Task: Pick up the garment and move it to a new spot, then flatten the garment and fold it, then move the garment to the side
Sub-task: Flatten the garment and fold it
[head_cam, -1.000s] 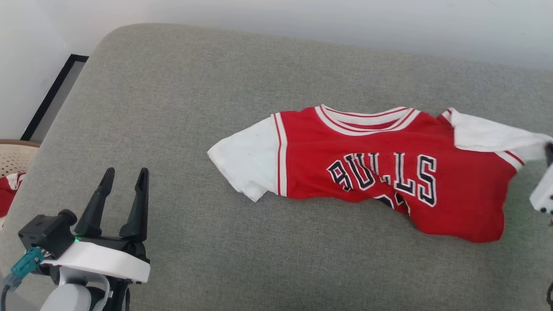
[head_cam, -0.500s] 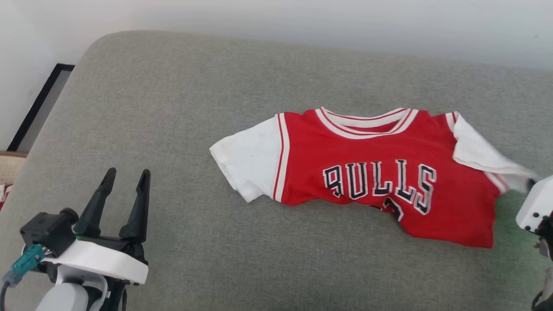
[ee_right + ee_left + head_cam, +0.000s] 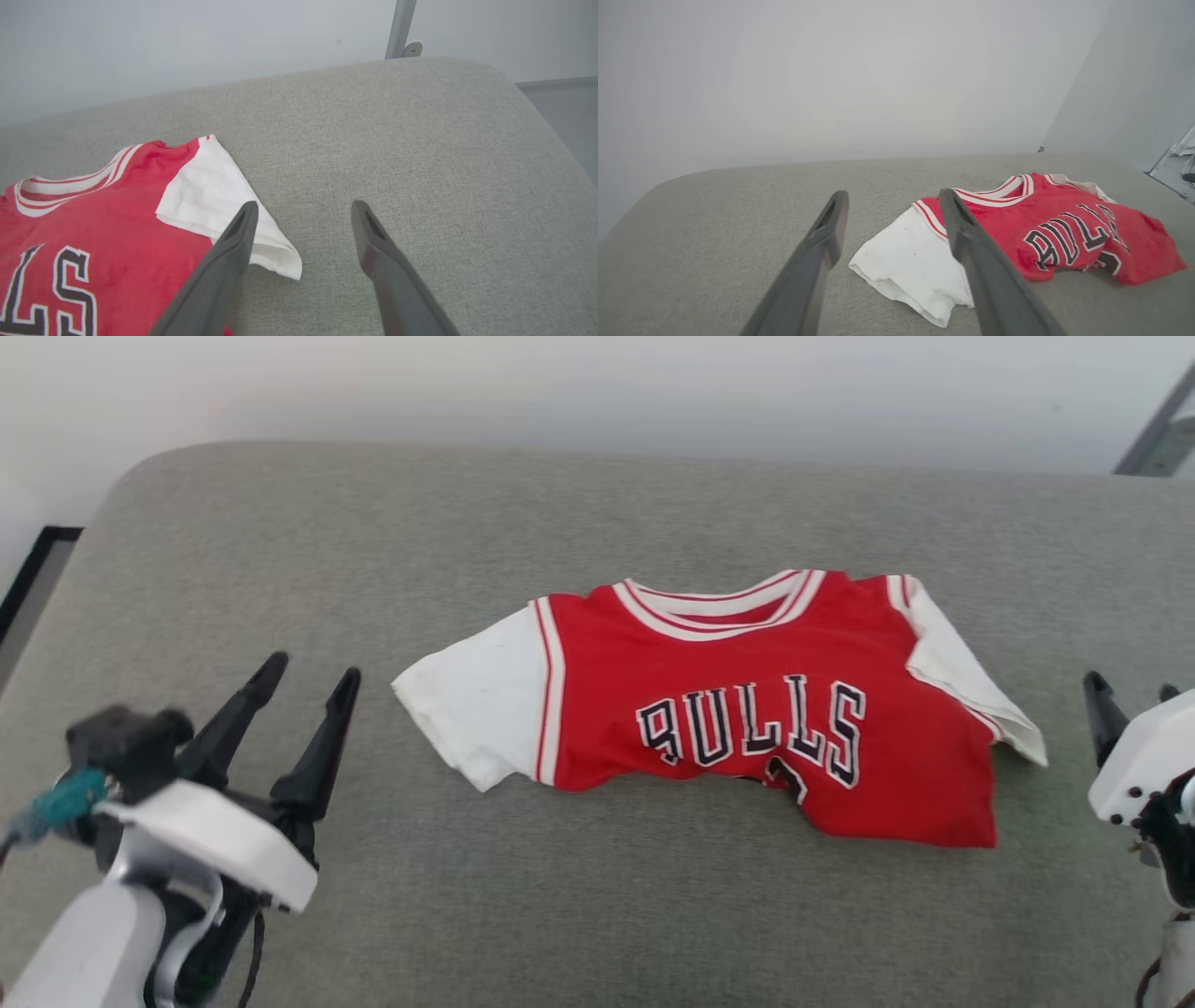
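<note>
**Head view.** The garment (image 3: 747, 709), a red T-shirt with white sleeves, lies front up on a grey upholstered cushion (image 3: 597, 915), somewhat right of the middle. Its striped collar (image 3: 719, 607) points toward the pale wall (image 3: 560, 383), and the black, white-outlined lettering "BULLS" (image 3: 752, 728) reads upright. The sleeve on the robot's left (image 3: 467, 709) lies spread out on the cushion. The sleeve on the robot's right (image 3: 962, 681) is creased and partly lapped over the red body. The lower edge of the shirt is uneven and bunched, so the cloth is not flat. The left tool (image 3: 313, 666) hovers at the lower left, near the left sleeve but apart from it, with its two dark fingers spread and nothing between them. The right tool (image 3: 1129, 685) stands at the right edge, just beside the tip of the right sleeve and clear of it.

**Right wrist view.** The right tool's fingers stand wide apart over bare cushion. One finger crosses the sleeve's edge in the picture; contact cannot be judged. A grey metal post (image 3: 399, 28) rises behind the cushion.
</note>
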Tool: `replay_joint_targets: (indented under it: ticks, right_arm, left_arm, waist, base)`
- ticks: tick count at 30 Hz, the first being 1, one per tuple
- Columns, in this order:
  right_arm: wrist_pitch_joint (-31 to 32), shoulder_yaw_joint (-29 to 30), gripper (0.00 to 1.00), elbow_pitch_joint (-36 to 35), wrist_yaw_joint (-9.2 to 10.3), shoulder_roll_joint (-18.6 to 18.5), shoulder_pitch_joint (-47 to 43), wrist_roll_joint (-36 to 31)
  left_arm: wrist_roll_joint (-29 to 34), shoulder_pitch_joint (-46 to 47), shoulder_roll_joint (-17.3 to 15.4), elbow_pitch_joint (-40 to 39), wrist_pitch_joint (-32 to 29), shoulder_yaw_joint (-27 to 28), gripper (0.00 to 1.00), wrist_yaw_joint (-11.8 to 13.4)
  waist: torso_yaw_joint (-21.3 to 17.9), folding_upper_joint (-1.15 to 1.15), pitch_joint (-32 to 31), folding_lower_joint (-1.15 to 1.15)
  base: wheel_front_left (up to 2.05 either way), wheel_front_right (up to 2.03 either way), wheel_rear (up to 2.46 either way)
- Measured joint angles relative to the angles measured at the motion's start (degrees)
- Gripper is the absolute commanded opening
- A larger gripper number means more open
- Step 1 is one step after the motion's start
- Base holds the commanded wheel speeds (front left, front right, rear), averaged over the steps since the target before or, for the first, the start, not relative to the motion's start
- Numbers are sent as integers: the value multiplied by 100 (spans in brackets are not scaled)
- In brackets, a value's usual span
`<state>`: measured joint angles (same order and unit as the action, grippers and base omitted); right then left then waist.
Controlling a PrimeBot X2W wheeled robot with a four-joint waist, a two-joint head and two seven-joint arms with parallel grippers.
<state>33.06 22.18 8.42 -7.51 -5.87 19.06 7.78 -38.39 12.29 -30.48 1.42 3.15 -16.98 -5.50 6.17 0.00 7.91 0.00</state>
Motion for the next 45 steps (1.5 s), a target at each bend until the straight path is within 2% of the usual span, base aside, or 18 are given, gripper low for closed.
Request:
replay_joint_targets:
  ticks: [6,12,21,24,31,39,45]
  right_arm:
    - [-242,-354,100,-610,1,105,-234,288]
    - [-501,-689,100,-1166,1,203,-450,525]
    - [-595,-933,100,-1642,1,272,-520,779]
    - [-593,-1049,100,-1775,1,280,-470,901]
    - [-611,-1254,100,-2009,1,290,-382,1100]
    - [-610,-1376,100,-2179,1,293,-333,1184]
    - [-483,-1406,100,-2197,1,292,-316,1196]
  left_arm:
    - [-381,571,-222,212,-876,-293,100,-115]
    - [-849,1324,-388,755,-1849,-619,100,-165]
    - [-1430,2375,-391,2026,-3322,-1148,100,-182]
    - [-1419,2646,-408,2468,-3697,-1301,100,-182]
    - [-1321,3078,-410,3394,-4127,-1519,100,-180]
    - [-992,3533,-441,4213,-4099,-1685,100,-174]
    - [-1386,3761,-180,4612,-4419,-1471,100,-119]
  waist:
    - [-277,0,-7,0]
    - [-559,0,47,0]
    - [-867,0,331,0]
    - [-959,0,448,0]
    - [-1133,0,748,0]
    - [-1258,0,1034,0]
    - [-1251,0,1136,0]
  base:
    - [0,0,0]
    - [0,0,0]
    - [0,0,0]
    - [0,0,0]
    - [0,0,0]
    - [0,0,0]
    - [0,0,0]
